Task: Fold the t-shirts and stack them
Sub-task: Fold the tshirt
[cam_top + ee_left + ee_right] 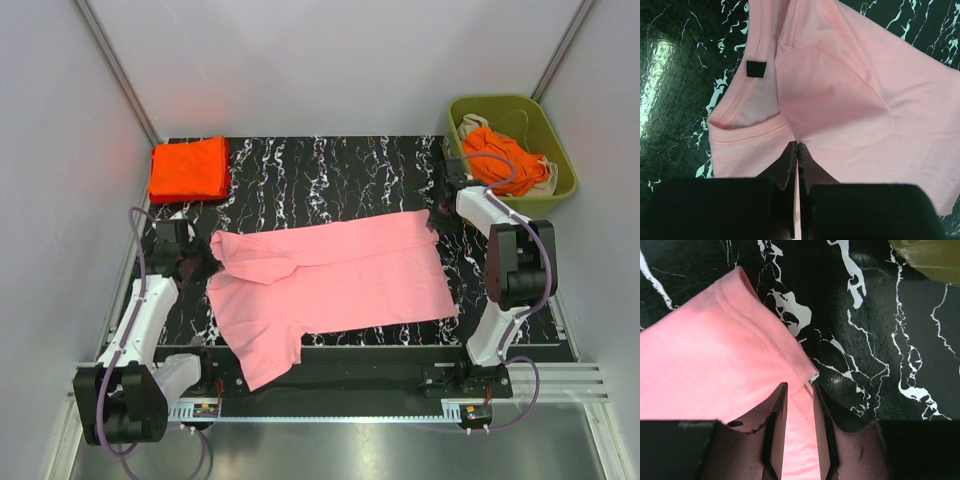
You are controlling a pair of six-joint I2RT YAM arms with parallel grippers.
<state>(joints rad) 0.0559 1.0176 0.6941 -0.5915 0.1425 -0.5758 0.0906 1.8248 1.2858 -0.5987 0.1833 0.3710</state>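
Pink t-shirt point(340, 275) lies spread on the black marbled table point(330, 165), one sleeve folded across its chest, dark neck label point(756, 69) showing. Left gripper point(797, 150) is pinched together on its collar; right gripper point(799, 390) is partly open at its hem corner, with the olive bin point(560, 160) behind it.

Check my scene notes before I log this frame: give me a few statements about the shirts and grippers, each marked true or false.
1. The pink t-shirt lies on the black marbled table. True.
2. A folded orange-red t-shirt sits at the far left corner. True.
3. The olive-green bin holds only pink cloth. False: orange-red cloth shows in it.
4. The left gripper is wide open above bare table. False: it is shut on the pink t-shirt.
5. The right gripper is at the shirt's corner. True.
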